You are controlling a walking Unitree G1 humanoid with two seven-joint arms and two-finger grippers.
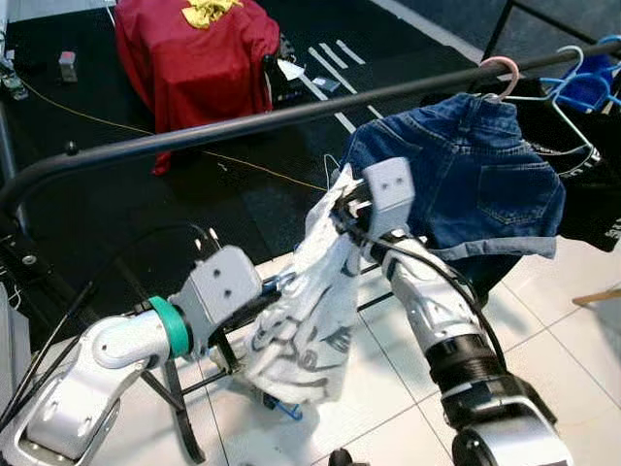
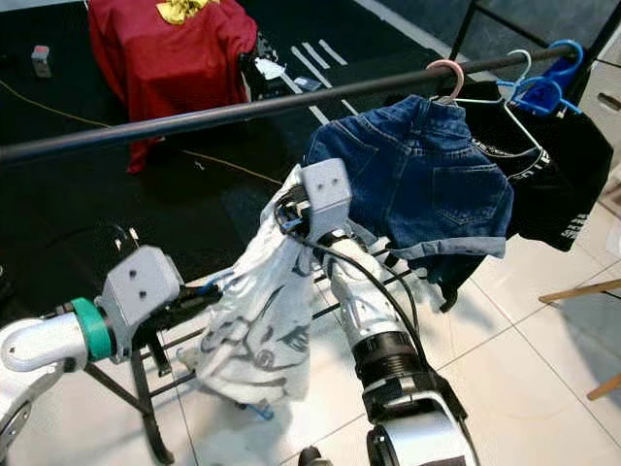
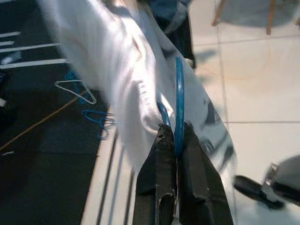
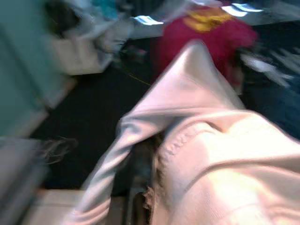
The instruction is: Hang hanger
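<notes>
A white printed garment hangs between my two grippers, below the black clothes rail. A blue hanger runs inside the garment. My left gripper is shut on the hanger's blue wire at the garment's lower left side. Just under the rail, my right gripper holds the garment's top edge, its fingers buried in the cloth. The hanger's hook is hidden by the fabric.
Denim shorts hang on a pink hanger on the rail just right of my right gripper, with blue hangers and a black garment beyond. A red-draped object stands behind the rail. Loose hangers lie on the floor.
</notes>
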